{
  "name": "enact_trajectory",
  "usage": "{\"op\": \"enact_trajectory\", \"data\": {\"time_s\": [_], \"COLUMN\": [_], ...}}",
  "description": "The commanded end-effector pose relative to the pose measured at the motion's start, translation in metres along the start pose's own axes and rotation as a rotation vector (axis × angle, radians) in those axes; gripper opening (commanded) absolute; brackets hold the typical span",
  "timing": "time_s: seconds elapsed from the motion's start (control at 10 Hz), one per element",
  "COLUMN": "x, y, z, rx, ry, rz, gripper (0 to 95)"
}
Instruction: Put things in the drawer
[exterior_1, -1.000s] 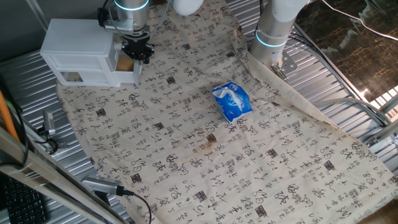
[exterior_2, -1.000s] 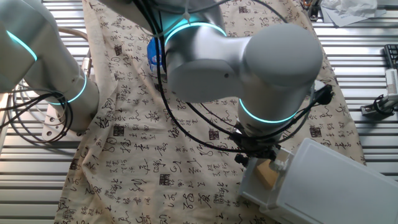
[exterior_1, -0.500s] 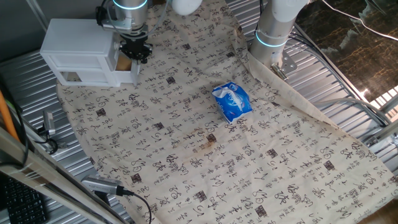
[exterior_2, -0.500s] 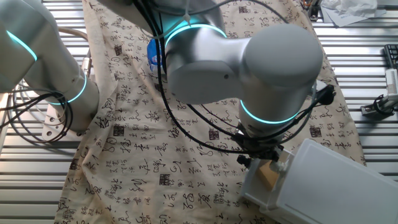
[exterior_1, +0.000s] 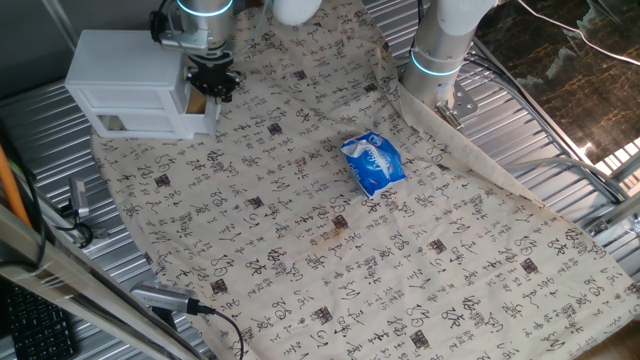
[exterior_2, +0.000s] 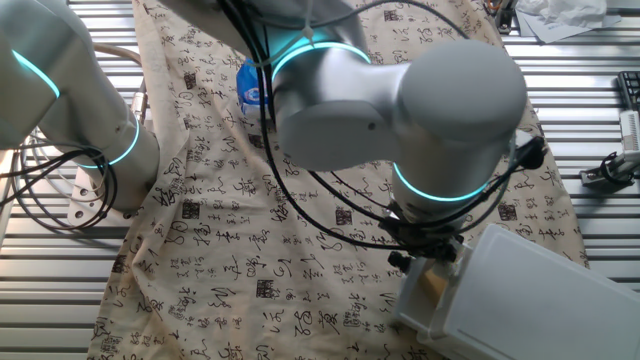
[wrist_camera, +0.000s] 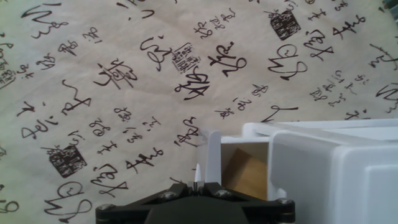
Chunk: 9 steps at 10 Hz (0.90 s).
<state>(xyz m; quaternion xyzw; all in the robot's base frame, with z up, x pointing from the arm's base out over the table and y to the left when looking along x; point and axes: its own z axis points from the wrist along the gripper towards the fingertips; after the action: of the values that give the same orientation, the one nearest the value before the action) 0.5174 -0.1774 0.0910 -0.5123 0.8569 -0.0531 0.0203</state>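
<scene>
Now we find the gripper (exterior_1: 211, 82) at the upper left of one fixed view, hanging over the front end of the drawer (exterior_1: 200, 118), which stands pulled out of the white cabinet (exterior_1: 120, 62). We read the wooden block (wrist_camera: 244, 174) as lying inside the drawer: in the hand view it shows at the lower middle of the frame as a tan face between the drawer's white walls, just above the dark finger base along the bottom edge. In the other fixed view the same tan patch sits at the lower right, directly under the black fingers and against the cabinet face. So the block lies below the gripper and a little toward the cabinet, and we cannot pick out a long axis on so squat a piece. The fingers are closed, but we cannot tell whether they touch the block, since the tips are hidden in every view. We judge the block delivered, with the drawer open. A blue packet (exterior_1: 373, 163) lies near the middle of the patterned cloth (exterior_1: 300, 250), well apart from the drawer
</scene>
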Motion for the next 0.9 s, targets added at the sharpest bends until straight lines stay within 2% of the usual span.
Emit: {"op": "enact_trajectory", "data": {"time_s": [0.1, 0.4, 0.9], "x": [0.0025, 0.0046, 0.0039], "y": [-0.0036, -0.0114, -0.0130], "z": [-0.0021, -0.0030, -0.0032], "rx": [-0.001, 0.001, 0.015], "ry": [-0.001, -0.007, -0.012], "rz": [-0.008, -0.011, 0.008], "gripper": [0.0, 0.0, 0.0]}}
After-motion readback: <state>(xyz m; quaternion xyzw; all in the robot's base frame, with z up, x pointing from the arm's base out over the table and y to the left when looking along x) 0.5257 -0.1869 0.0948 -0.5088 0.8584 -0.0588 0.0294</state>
